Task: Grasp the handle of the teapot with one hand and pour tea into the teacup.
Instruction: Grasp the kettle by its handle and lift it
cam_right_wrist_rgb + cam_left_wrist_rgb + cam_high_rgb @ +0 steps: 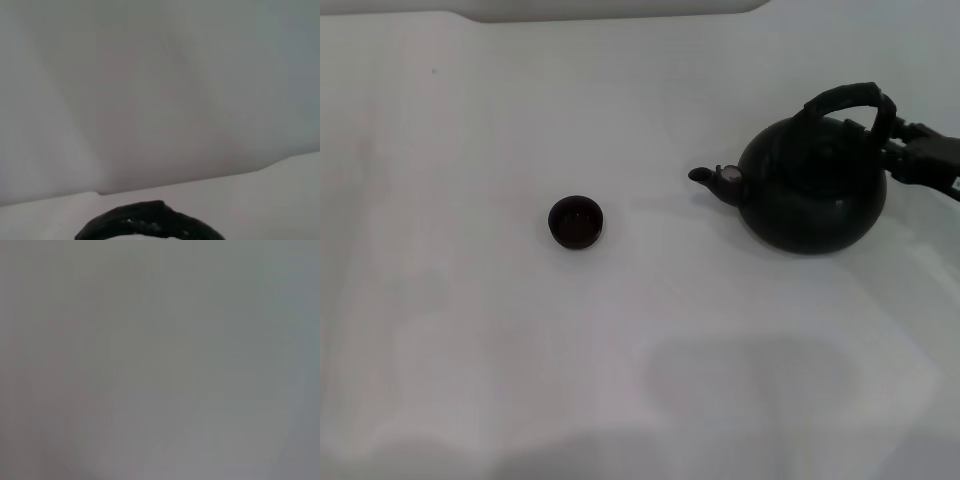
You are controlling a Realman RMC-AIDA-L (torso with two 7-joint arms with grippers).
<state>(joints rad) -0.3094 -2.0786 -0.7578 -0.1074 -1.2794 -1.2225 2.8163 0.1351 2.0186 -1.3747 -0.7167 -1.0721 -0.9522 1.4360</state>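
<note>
- At right of the head view, upper half: teapot [812, 190] sits upright on the white table [620, 380], stubby spout [705, 176] pointing toward frame left.
- Handle [845, 100] arches over the pot's top, ribbed and thick. The same hoop shows as a dark arc [150, 220] at the bottom edge of the right wrist view.
- Right gripper [900, 150] comes in from the right edge, level with the rear end of the handle, touching or very nearly so. Its fingers are apart, but cannot tell whether they are clamped on anything; the dark parts merge with the pot.
- Left gripper not in the head view; left wrist view shows only blank grey surface. Arm looks parked.
- Teacup [576, 221] stands left of centre, well apart from the spout, open side up. No tea visible in it from here.
- Handling judgement: pot looks rigid, bulky and fairly heavy, more so if filled; glossy body would be slippery, so take hold on the handle, near the top of the arch, where the ribbing should give grip.
- A grasp low on the rear of the hoop may let the pot swing forward when lifted.
- Cup looks light and easily knocked; the spout should approach from above, not sweep across it.
</note>
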